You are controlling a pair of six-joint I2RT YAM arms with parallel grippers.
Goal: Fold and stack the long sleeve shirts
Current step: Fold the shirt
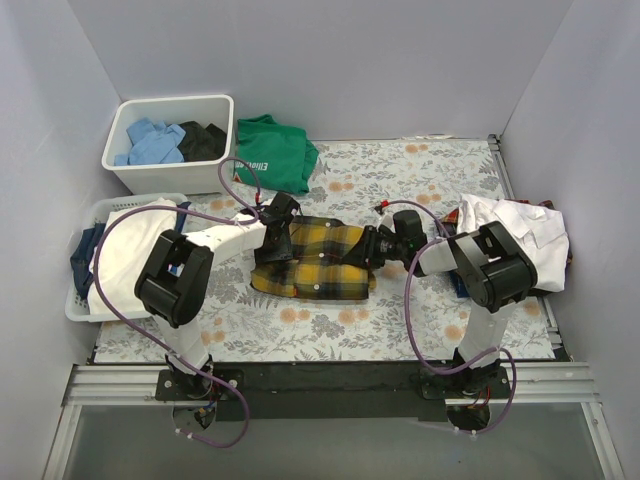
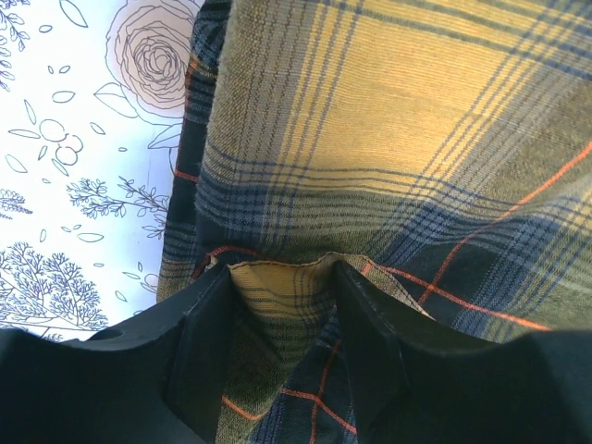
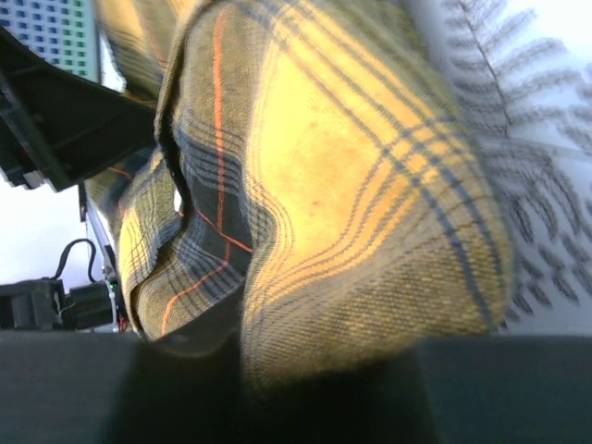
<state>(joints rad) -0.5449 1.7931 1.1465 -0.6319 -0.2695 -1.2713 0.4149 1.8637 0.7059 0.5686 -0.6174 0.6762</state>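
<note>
Bright even light, soft shadows, plaid shirt (image 3: 351, 203) blurred near right wrist lens

3 plain, pale lavender-grey walls (image 1: 300, 60) close in the table (image 1: 505, 180) at the back, left and right. Its top is covered by a white cloth (image 1: 330, 325) printed with grey leaves and peach-coloured roses, lit brightly and evenly, with only soft shadows. Along the near edge runs a silver metal rail frame (image 1: 110, 385) carrying a black plate (image 1: 330, 375), and a flat grey surface (image 1: 330, 445) lies beyond it.
</note>
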